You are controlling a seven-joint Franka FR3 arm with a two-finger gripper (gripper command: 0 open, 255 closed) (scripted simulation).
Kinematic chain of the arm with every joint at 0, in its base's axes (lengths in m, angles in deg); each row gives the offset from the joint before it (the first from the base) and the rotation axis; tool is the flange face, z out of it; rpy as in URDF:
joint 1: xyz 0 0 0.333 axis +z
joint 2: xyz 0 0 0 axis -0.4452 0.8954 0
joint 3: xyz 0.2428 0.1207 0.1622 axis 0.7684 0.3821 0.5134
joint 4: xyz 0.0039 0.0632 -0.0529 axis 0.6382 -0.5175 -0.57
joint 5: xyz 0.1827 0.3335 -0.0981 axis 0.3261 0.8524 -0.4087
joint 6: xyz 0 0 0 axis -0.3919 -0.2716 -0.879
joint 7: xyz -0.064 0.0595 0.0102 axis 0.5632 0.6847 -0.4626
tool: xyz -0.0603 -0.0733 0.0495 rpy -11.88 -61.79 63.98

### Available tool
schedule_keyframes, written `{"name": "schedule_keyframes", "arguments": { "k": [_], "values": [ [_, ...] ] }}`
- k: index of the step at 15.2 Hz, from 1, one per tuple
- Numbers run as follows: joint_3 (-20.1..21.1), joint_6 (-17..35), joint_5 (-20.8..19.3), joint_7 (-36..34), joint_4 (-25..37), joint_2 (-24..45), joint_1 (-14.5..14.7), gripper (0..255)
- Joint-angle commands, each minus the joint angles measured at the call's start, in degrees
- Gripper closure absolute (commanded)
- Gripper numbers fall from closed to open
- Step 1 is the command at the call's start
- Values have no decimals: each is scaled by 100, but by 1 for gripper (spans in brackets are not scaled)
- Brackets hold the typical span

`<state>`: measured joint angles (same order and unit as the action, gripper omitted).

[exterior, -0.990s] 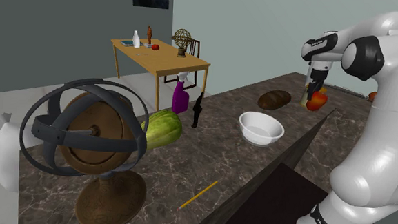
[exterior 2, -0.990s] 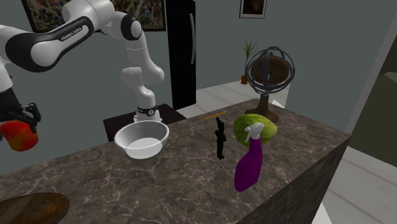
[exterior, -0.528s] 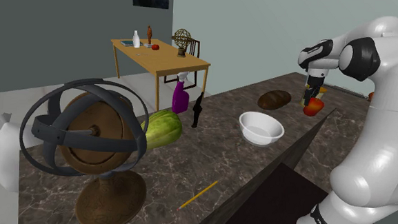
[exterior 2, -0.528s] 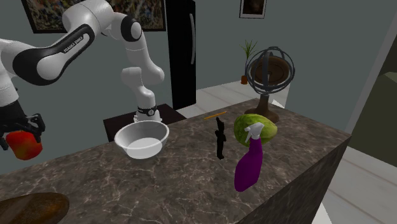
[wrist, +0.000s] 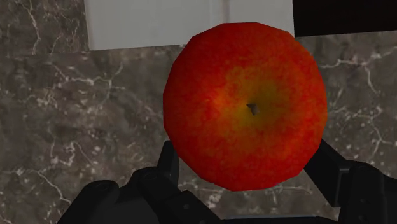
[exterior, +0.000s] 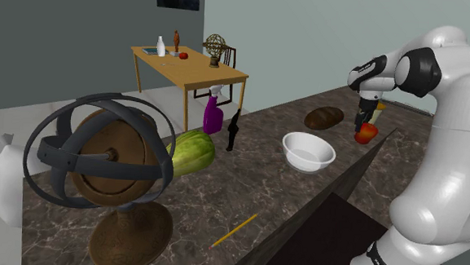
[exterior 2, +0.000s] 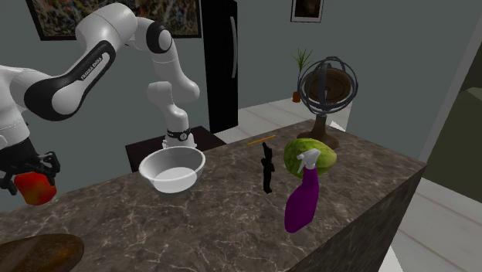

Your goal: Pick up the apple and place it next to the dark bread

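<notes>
The pincer sits in the upper right of the shoulder view, its black fingers clasped on either side of a red apple with a yellow-green patch. The apple hangs low over the dark marbled tabletop, just to the right of the dark bread in that view, close to it but not touching. In the second exterior view the pincer and apple are at the left edge, with the bread in the lower left corner below them. A white bowl stands near the bread, toward the frame's centre.
</notes>
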<state>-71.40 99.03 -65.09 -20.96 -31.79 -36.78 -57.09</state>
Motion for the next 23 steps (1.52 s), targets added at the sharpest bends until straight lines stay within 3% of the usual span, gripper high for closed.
{"name": "schedule_keyframes", "arguments": {
  "k": [1,10,11,16,20,23],
  "values": [
    [12,141,27,10,-89,53,-13,255],
    [26,236,51,15,-137,105,-23,255],
    [26,236,51,14,-137,105,-23,0],
    [26,236,51,14,-137,105,-23,0],
    [-15,-422,-57,-56,316,-116,53,0],
    [-15,-422,-58,-56,316,-116,52,0]
  ]
}}
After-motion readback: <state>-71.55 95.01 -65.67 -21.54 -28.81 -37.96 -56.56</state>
